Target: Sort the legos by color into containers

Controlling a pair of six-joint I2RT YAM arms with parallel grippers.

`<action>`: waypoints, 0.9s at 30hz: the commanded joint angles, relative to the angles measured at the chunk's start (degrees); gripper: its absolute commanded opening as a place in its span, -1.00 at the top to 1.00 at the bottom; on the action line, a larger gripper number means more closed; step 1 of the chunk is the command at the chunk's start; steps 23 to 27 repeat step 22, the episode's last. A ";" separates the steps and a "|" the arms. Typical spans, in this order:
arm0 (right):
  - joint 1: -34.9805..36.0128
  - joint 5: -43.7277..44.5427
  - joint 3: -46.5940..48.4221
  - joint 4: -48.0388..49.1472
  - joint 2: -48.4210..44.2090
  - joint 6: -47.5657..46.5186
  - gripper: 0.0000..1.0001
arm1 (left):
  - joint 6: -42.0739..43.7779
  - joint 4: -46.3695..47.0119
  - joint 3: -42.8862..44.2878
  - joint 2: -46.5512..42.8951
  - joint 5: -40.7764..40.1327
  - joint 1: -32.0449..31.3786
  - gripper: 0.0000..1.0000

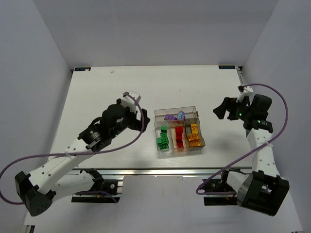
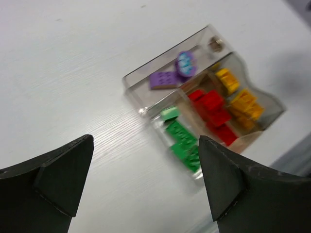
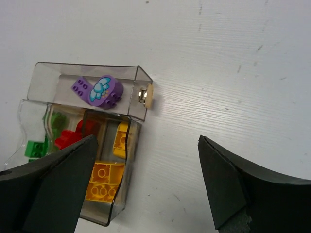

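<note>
The clear tray (image 1: 195,108) stands mid-table. Its wide far compartment holds the lilac pieces (image 1: 174,117). The narrow compartments hold green bricks (image 1: 164,139), red bricks (image 1: 179,134) and yellow-orange bricks (image 1: 194,134). My left gripper (image 1: 142,119) is open and empty, just left of the tray. My right gripper (image 1: 221,109) is open and empty, to the right of the tray. In the left wrist view the tray (image 2: 146,73) shows its green bricks (image 2: 183,141), red bricks (image 2: 212,113) and yellow bricks (image 2: 241,97). In the right wrist view the tray (image 3: 138,97) shows its lilac pieces (image 3: 99,90) and yellow bricks (image 3: 108,174).
The white table (image 1: 107,92) ends at a metal rail along the near edge (image 1: 155,170). Grey walls close in the left, far and right sides. A purple cable (image 1: 131,141) trails from each arm.
</note>
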 commanded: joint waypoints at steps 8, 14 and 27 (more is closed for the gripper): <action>-0.63 4.31 -4.63 4.98 -8.03 -0.31 -0.79 | 7.64 5.46 -11.90 -10.77 -13.97 0.76 -0.96; -1.34 2.20 -5.34 4.72 -8.99 -1.45 -0.78 | 8.16 6.16 -11.91 -8.13 -11.34 0.76 -0.96; -1.69 0.09 -7.09 6.12 -13.21 -2.16 -0.79 | 10.27 7.65 -14.28 -11.29 -12.39 0.76 -0.96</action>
